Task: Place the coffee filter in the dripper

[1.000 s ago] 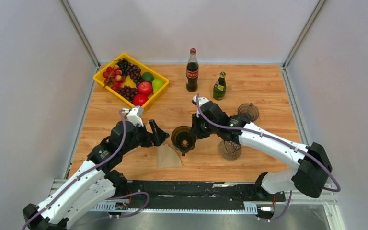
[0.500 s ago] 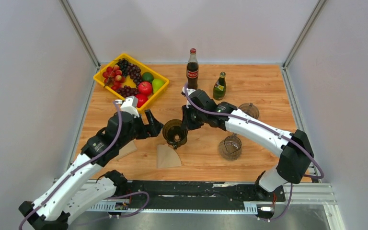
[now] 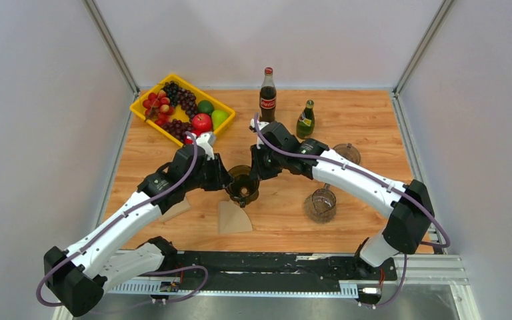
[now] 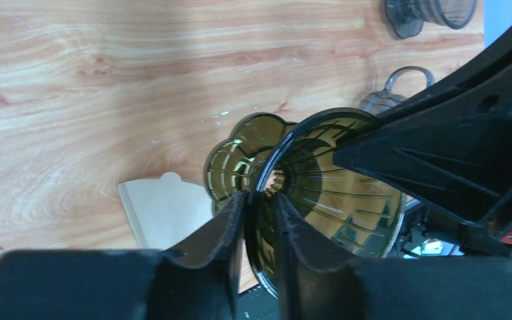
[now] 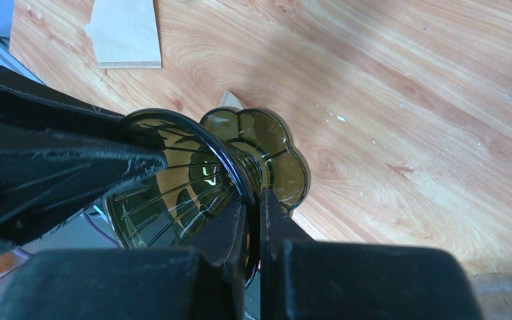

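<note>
Although the smoked-brown, ribbed plastic cone dripper point(image 3: 243, 185) looks stiff, its thin rim is glossy and probably slick, so a pinch there could slide or twist. The left gripper point(image 4: 261, 197) has its jaws drawn nearly together across that rim, one finger inside the cone and one outside. The right gripper point(image 5: 253, 195) pinches the opposite edge the same way. The dripper hangs roughly upright between them, apparently clear of the wooden worktop point(image 3: 347, 120). The pale brown paper coffee filter point(image 3: 232, 217) lies flat on the worktop just in front of the dripper, untouched. It is likely feather-light, limp and easily creased. It is best taken gently by a free edge near its wide end, not pressed flat.
</note>
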